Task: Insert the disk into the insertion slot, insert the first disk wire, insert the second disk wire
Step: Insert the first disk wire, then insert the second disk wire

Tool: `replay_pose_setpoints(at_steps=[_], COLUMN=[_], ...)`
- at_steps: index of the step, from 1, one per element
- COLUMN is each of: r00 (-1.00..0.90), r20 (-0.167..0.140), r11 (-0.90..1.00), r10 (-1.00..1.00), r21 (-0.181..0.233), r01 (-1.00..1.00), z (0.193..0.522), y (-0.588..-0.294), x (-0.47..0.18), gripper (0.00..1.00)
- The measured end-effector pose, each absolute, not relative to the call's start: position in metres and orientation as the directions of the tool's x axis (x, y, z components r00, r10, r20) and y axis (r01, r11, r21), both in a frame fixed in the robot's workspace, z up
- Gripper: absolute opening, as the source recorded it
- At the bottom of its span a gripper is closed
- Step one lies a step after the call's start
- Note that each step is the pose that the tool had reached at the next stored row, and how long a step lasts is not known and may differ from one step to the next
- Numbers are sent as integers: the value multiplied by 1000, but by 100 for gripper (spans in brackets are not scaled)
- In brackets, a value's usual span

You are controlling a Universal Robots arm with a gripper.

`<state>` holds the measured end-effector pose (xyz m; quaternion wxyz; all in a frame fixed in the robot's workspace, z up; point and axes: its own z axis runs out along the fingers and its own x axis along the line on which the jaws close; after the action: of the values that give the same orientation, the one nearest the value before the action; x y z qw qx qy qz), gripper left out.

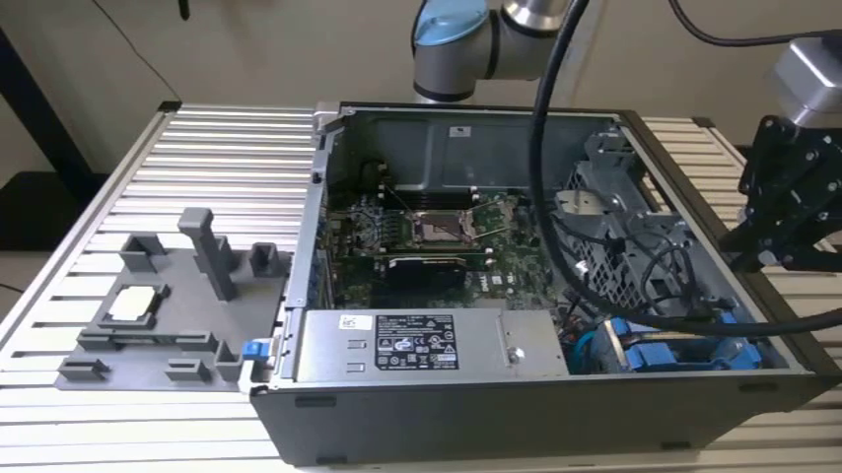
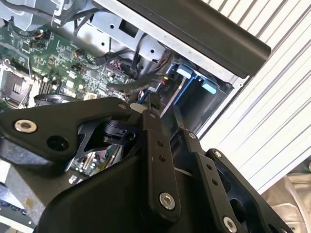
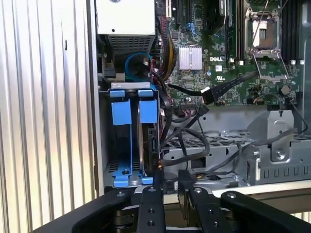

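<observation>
My gripper (image 3: 170,180): fingers narrowly parted, nothing held | disk (image 3: 147,145): apparently seated edge-on in the insertion slot (image 1: 665,353), half hidden by cables (image 3: 194,145) | exterior view: slot lay near, about 7 o'clock from my gripper, long axis running toward it.

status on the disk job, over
gripper poised just off the insertion slot. disk looks seated there, edge-on. loose black cables beside the slot.
</observation>
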<state>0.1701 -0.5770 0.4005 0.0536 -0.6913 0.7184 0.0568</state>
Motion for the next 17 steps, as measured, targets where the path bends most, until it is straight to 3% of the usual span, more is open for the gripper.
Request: replay_pose_setpoints(at_steps=[10, 17], r00=[-39, -38], r20=[-155, -155], r11=[38, 38], r10=[-987, -987], r21=[7, 8], r01=[-999, -999], z=[401, 401], y=[-537, -536], x=[170, 167], gripper=[27, 27])
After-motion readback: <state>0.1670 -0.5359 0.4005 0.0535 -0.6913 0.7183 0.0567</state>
